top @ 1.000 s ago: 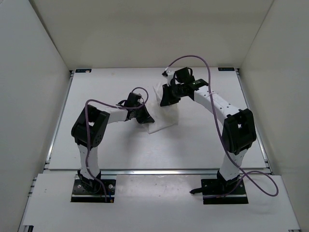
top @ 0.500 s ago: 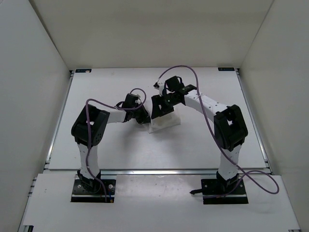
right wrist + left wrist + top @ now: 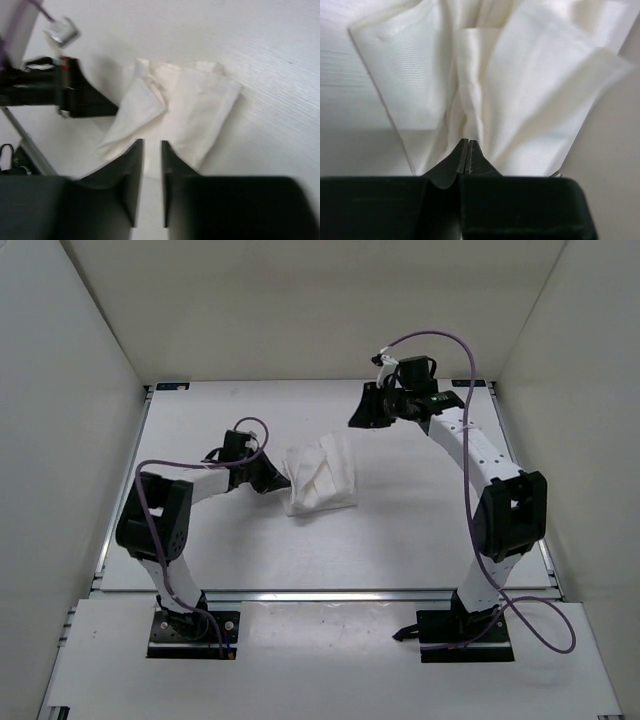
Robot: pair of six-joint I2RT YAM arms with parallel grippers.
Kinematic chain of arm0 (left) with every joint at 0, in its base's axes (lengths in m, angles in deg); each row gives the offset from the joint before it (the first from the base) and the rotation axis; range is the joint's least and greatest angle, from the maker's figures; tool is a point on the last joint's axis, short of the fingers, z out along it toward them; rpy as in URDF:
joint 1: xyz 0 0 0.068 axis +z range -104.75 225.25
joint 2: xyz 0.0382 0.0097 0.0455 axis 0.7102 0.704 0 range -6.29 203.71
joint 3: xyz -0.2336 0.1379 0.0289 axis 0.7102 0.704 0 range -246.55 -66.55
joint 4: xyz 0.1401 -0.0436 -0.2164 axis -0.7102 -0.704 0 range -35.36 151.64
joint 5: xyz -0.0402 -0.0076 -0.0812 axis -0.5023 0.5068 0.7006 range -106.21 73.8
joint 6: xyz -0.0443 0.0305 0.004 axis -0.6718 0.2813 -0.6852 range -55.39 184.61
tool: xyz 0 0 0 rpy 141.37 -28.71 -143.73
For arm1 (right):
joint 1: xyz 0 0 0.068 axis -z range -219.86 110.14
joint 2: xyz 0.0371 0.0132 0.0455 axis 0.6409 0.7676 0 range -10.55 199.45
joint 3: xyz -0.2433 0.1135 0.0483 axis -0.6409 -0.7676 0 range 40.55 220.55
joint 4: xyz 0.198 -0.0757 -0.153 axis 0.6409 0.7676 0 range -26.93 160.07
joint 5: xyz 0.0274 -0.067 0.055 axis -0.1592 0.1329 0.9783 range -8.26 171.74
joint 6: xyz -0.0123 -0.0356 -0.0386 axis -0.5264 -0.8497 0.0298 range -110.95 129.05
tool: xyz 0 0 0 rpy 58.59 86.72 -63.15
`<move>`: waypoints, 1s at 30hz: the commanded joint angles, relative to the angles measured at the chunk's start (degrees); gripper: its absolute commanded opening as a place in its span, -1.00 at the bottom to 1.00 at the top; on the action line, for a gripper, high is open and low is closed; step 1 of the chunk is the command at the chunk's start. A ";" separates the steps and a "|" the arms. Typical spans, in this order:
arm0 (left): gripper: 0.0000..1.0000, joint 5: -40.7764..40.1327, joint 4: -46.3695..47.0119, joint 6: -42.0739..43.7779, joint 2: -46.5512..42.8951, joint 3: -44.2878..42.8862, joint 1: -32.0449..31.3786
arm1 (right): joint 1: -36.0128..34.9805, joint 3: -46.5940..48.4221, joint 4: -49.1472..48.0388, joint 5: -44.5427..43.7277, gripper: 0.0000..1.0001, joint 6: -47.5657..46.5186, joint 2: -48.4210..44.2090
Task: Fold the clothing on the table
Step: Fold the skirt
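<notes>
Top: clothing (image 3: 322,478) lies crumpled mid table (image 3: 420,530); L gripper (image 3: 275,480) at its left edge, tips hidden. R gripper (image 3: 362,412) well apart. L wrist: we see jaws closed, pinching gathered fabric. R wrist: blurred; narrow gap, nothing between.

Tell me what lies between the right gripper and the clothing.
Nothing but bare table. The top view shows only a short white strip between the right gripper and the clothing.

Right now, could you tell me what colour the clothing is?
White clothing; left wrist view shows it best.
</notes>
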 commanded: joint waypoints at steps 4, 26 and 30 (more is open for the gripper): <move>-0.60 -1.49 -6.85 6.48 -14.96 0.75 3.24 | -3.41 -4.09 5.25 -5.26 -0.96 -4.44 4.39; -0.93 -1.21 4.86 3.84 -20.08 8.67 -7.57 | -11.34 14.28 4.21 -0.53 -0.99 -3.31 22.15; -0.95 -3.16 4.05 4.29 -21.74 10.59 -6.26 | -11.25 14.81 1.92 4.74 -1.00 -1.38 22.59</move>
